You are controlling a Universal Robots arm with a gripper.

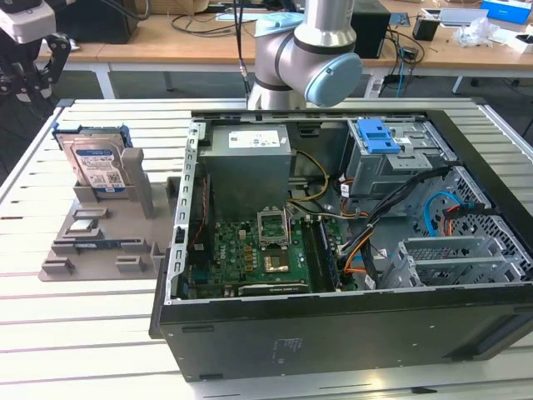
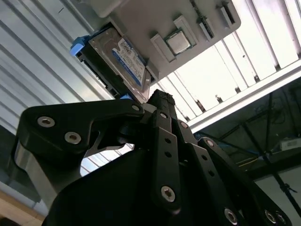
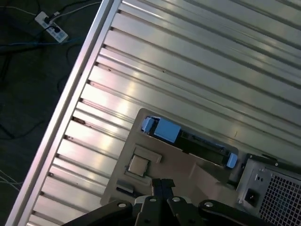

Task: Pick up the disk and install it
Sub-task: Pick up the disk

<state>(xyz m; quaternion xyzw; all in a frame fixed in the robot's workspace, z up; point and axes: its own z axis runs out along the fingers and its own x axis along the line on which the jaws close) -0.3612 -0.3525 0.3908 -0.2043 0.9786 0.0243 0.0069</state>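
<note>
A: Beside the computer case point(image 1: 333, 333), on the exterior view's left: is that the disk point(image 1: 94, 167)?
B: Yes. It stands on edge in a slot of the grey holder point(image 1: 100, 246). The holder lies just beside the case wall on the slatted worktop point(image 1: 83, 333). Disk isn't in the case yet.
A: Gripper?
B: The gripper point(image 3: 162, 182) hangs above the worktop, farther from the case than the disk is. Fingers closed tip to tip, nothing between them.
A: Which way is the disk from it?
B: Down and toward the case. In both wrist views the closed tips aim at the holder, with the disk's top edge beyond them. Clear air between, no contact.
A: Axis?
B: The thin top edge runs roughly square to the case's nearest wall. The broad label face is turned along that wall. Long axis looks upright, but the lower part is sunk in the slot, so I can't be sure.
A: Materials?
B: Disk is a flat silver metal slab with a white-and-blue label and blue plastic rails down both sides. Holder is matte grey and blocky, with ribs and pockets, and a small square chip point(image 2: 178, 42) sits in one pocket. Worktop is ribbed, shiny aluminium. Case is black sheet metal, open, with a green board inside.
</note>
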